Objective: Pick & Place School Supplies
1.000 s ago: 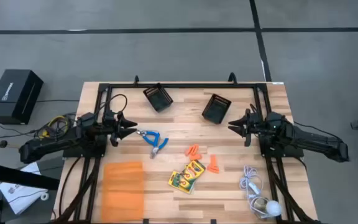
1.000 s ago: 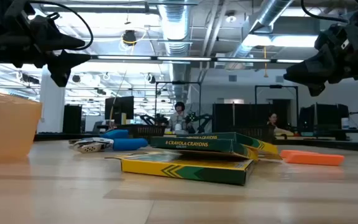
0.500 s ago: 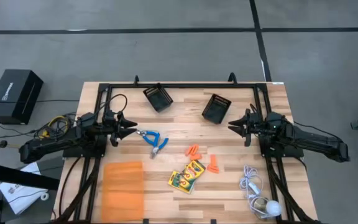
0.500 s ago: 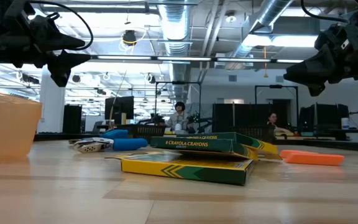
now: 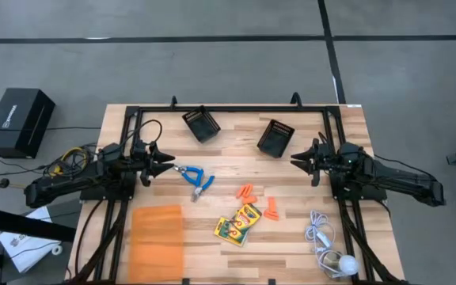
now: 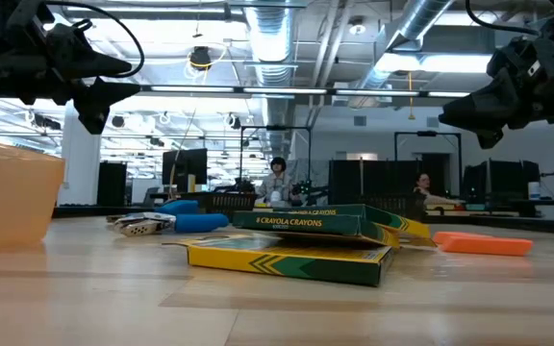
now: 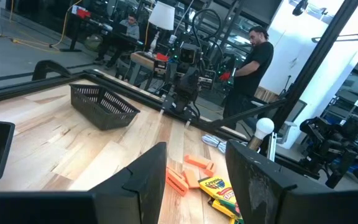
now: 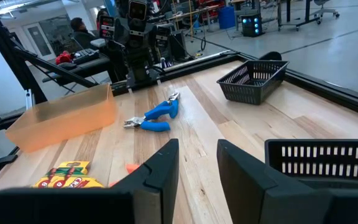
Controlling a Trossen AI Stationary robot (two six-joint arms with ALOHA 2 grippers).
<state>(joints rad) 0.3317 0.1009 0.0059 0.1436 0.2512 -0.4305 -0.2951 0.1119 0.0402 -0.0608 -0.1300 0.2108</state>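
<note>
Two yellow-and-green crayon boxes (image 5: 238, 224) lie stacked flat on the table's near middle, also seen in the low view (image 6: 296, 240). A blue-handled scissors-like tool (image 5: 196, 179) lies left of centre. Orange stubby pieces (image 5: 246, 191) (image 5: 271, 210) rest flat near the boxes. My left gripper (image 5: 169, 162) hovers level above the table's left side, just left of the blue tool, open and empty (image 7: 197, 186). My right gripper (image 5: 294, 159) hovers level on the right side, facing left, open and empty (image 8: 197, 171).
Two black mesh bins (image 5: 201, 124) (image 5: 275, 136) stand near the far edge. A translucent orange bin (image 5: 157, 241) sits at the near left. A white cord with a round bulb (image 5: 328, 247) lies at the near right. People stand in the room beyond the table.
</note>
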